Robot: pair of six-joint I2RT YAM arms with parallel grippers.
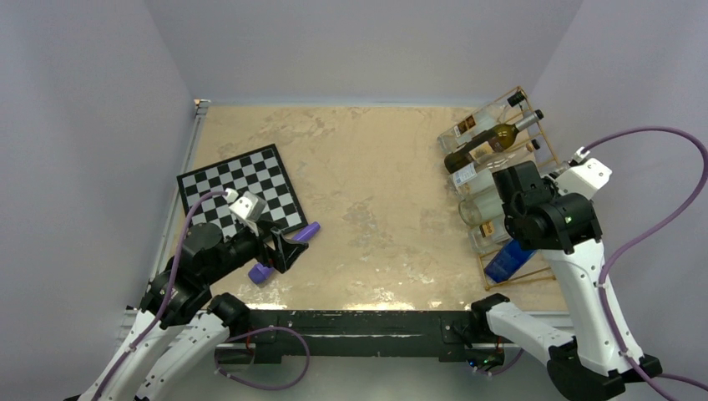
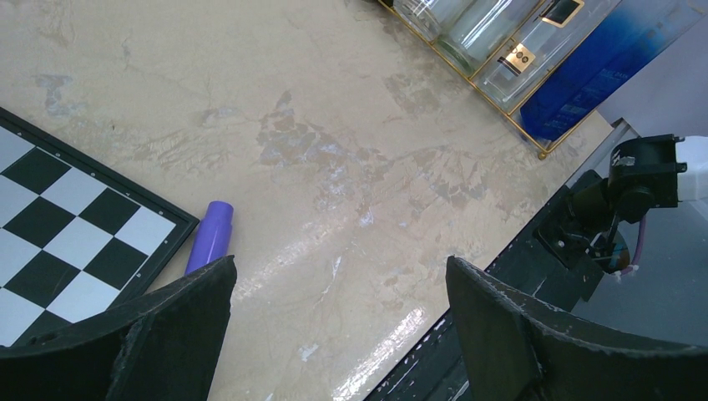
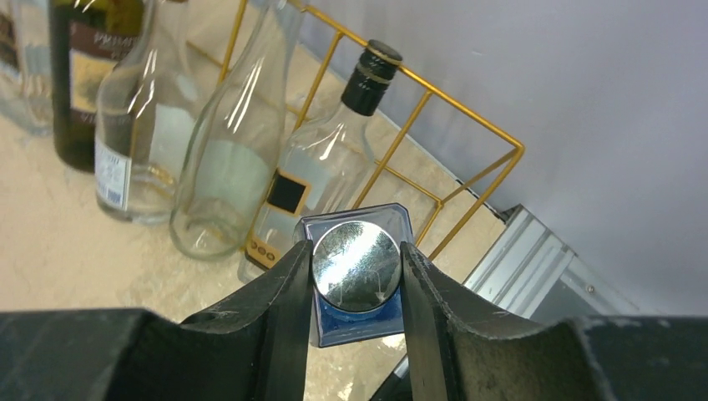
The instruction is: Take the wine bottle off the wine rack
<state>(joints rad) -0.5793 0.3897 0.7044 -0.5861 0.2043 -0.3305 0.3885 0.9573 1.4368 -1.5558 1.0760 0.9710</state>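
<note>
checkerboard (image 1: 238,188) flat on table (image 1: 376,184) | purple cylinder (image 1: 309,231) beside its near edge, perhaps touching

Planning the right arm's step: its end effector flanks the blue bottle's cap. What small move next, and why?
Probably draw the blue bottle out along its slot: the right end effector looks closed on its cap, while the body lies in the wine rack.

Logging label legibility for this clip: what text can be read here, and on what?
"PRIM", rest hidden: label of the dark bottle.
Print on the blue bottle: too blurred to read.
Label on the black-capped clear bottle: too small to read.
</note>
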